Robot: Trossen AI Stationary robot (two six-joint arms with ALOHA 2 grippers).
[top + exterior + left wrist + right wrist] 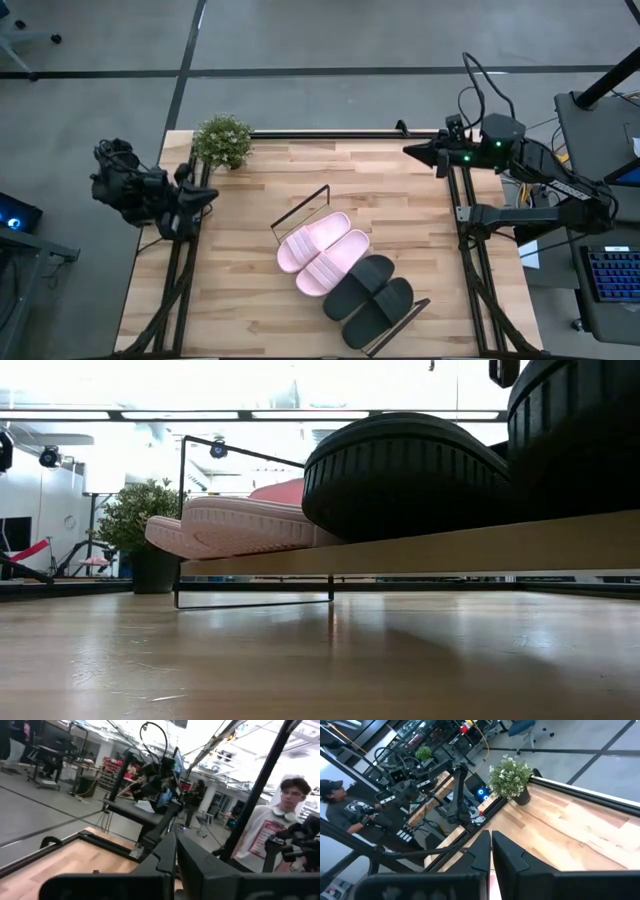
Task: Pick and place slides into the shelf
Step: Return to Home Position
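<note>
All four slides sit on the shelf [450, 548], which runs aslant from the middle of the counter [240, 300] toward its 5 o'clock edge in the high view. The pink slides [323, 252] lie side by side at the shelf's 11 o'clock end. The black slides [368, 296] lie side by side just past them at the 5 o'clock end, and the nearer black one touches the nearer pink one. The low view shows their soles resting on the board, pink farther off and black close by.

The left arm [140, 190] is folded at the counter's 9 o'clock edge. Its jaws are narrow, nearly pressed together, and hold nothing. The slides lie well apart from them, toward 4 o'clock.

The right arm [500, 145] is folded at the 2 o'clock edge. Its jaws are likewise narrow and bare, with the slides well apart toward 7 o'clock.

A plant [222, 140] stands at the 11 o'clock corner. Beyond the counter, a person [280, 820] shows in the left wrist view and another person [345, 810] in the right wrist view.
</note>
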